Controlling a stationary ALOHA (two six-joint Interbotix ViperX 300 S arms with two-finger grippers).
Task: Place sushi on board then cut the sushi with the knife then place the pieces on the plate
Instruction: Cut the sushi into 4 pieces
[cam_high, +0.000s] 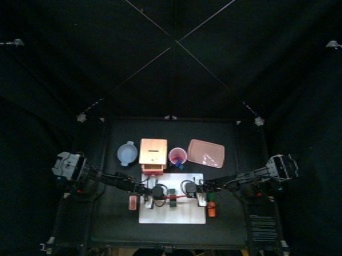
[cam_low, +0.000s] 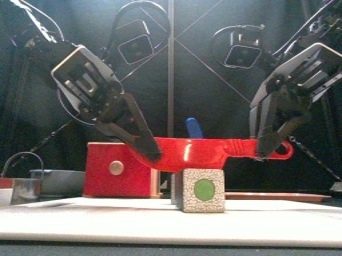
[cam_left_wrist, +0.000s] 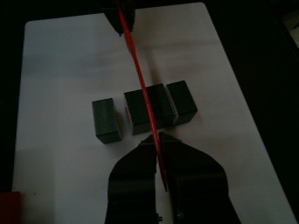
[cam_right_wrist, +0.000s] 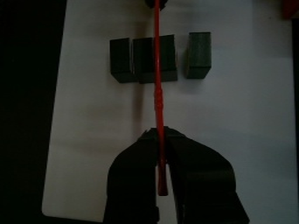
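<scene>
Spanning the sushi (cam_left_wrist: 176, 103) on the board (cam_left_wrist: 70, 70), the knife (cam_low: 201, 150) is clamped at its ends by the left gripper (cam_low: 144, 145) and the right gripper (cam_low: 277, 145), with both arms angled inward over the board. The wrist views show three blocks, one of them separated. The front view shows only one end face.

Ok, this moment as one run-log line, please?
step: cutting | left pincer: shut on red toy knife | right pincer: shut on knife | dark green sushi roll: on white cutting board, one block apart
</scene>
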